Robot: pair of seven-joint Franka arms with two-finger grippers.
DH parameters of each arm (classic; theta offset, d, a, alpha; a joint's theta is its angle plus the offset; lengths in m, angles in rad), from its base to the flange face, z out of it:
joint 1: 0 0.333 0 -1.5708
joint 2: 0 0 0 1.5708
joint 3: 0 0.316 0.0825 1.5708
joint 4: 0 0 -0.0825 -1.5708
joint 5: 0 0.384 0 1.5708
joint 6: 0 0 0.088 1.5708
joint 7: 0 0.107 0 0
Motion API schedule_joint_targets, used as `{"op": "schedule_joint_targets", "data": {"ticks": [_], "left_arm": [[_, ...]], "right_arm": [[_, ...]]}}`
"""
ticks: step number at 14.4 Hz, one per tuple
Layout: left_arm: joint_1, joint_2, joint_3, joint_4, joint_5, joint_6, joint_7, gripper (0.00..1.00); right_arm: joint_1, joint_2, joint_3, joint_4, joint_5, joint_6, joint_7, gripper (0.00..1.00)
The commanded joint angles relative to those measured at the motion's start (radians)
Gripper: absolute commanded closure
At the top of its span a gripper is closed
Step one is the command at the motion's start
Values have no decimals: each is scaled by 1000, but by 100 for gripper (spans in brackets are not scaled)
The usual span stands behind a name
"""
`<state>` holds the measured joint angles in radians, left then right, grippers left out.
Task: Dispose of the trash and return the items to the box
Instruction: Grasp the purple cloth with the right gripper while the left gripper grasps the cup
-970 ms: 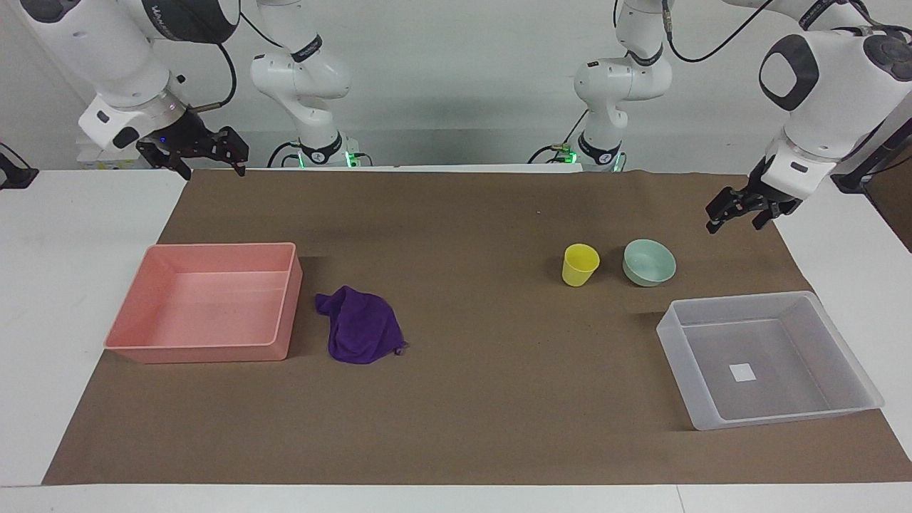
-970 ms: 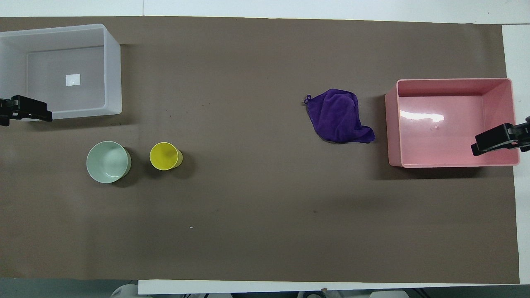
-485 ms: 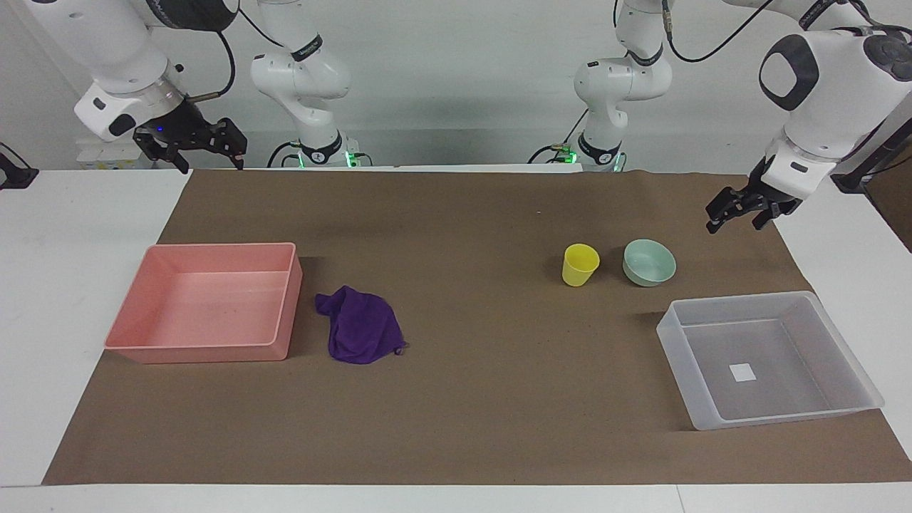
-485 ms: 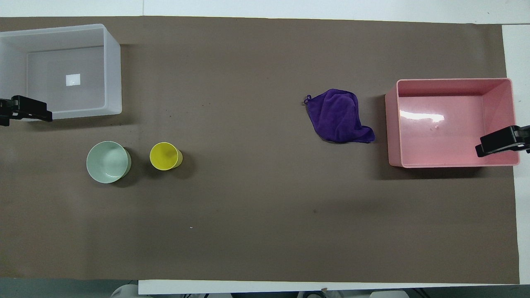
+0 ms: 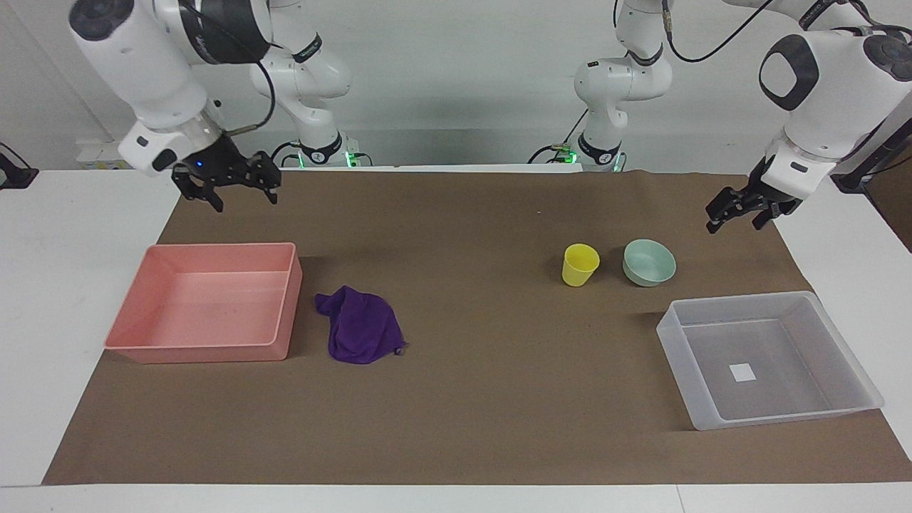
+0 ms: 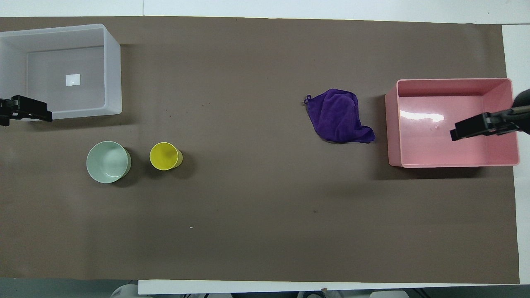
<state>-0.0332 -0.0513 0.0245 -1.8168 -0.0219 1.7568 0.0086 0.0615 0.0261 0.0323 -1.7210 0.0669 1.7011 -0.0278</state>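
The purple rag (image 5: pixel 360 333) lies crumpled on the brown mat beside the pink tray (image 5: pixel 283 306); it also shows in the overhead view (image 6: pixel 337 116). The yellow cup (image 5: pixel 579 264) and the mint-green bowl (image 5: pixel 648 262) stand upright side by side, nearer to the robots than the clear box (image 5: pixel 673 349). The box has only its white label inside. My right gripper (image 5: pixel 244 201) is open and empty in the air; in the overhead view it (image 6: pixel 472 128) covers part of the pink tray (image 6: pixel 392 124). My left gripper (image 5: pixel 734 222) is open and empty, raised beside the bowl at the mat's edge.
The brown mat (image 5: pixel 484 399) covers most of the white table. The pink tray holds nothing. In the overhead view the cup (image 6: pixel 165 156), the bowl (image 6: pixel 108 162) and the box (image 6: pixel 112 70) sit toward the left arm's end.
My right gripper has swung in from the table's edge toward the rag's side and lowered, and now covers part of the pink tray from above. The left arm has not moved.
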Motion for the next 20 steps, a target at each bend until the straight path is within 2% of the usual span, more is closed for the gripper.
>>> {"op": "schedule_joint_targets", "data": {"ticks": [1,3,6,8,10,12,14,16,18,20], "left_arm": [[-1,-1,0,14,13,-17,4,0],[-11,-7,-3,14,11,-25,5,0],[-77,-13,-5,14,11,-28,1,0],[-105,-47,-5,-54,11,-5,-7,0],[-137,-96,-6,-165,11,82,-66,0],[-200,-130,-9,-280,11,145,-145,0],[-188,-130,-8,-367,13,176,-136,0],[-162,-87,-6,-427,58,272,-144,0],[-117,-52,-6,-456,137,305,-142,0],[-58,-45,-8,-536,138,415,-139,0]], "right_arm": [[70,111,1,-5,10,132,87,0],[118,173,1,-28,5,245,117,0],[133,222,1,-118,-1,423,138,0],[144,262,1,-146,-7,477,141,1],[146,296,1,-158,-7,535,140,16],[146,314,1,-181,-7,577,140,50],[139,314,1,-187,-7,562,140,74],[141,313,1,-192,-7,558,141,99],[136,313,1,-180,-7,549,140,100],[133,302,-2,-126,-7,462,141,100]]}}
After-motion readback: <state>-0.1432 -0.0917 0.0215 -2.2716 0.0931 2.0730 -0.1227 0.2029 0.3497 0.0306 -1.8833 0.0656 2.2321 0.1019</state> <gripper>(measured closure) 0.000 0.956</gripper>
